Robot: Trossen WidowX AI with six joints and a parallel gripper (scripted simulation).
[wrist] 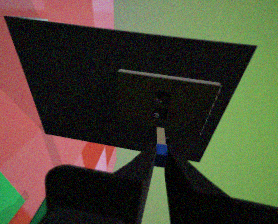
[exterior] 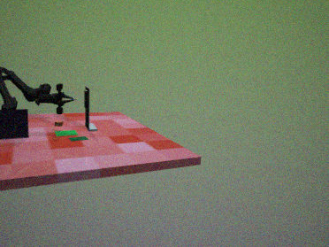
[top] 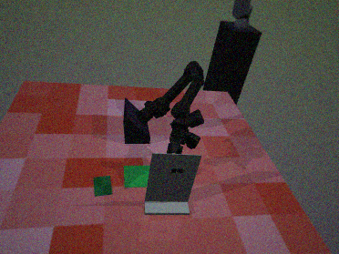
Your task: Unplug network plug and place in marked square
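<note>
In the wrist view my gripper (wrist: 160,149) is shut on the small blue network plug (wrist: 161,149). The plug's thin tan tab (wrist: 160,134) points toward the socket (wrist: 158,108) in the dark upright panel (wrist: 85,85). The plug sits a short way off the panel face, apart from the socket. In the top view the gripper (top: 175,148) is just behind the panel (top: 173,183). In the exterior view the gripper (exterior: 71,99) is level, with a small gap to the panel (exterior: 87,107). A bright green square (top: 137,176) (exterior: 66,133) lies on the table left of the panel.
A smaller dark green square (top: 103,186) (exterior: 79,138) lies beside the bright one. The panel stands on a pale base (top: 167,208). A dark wedge-shaped block (top: 135,124) and a tall dark box (top: 232,65) stand behind. The table's right edge (exterior: 133,168) is near.
</note>
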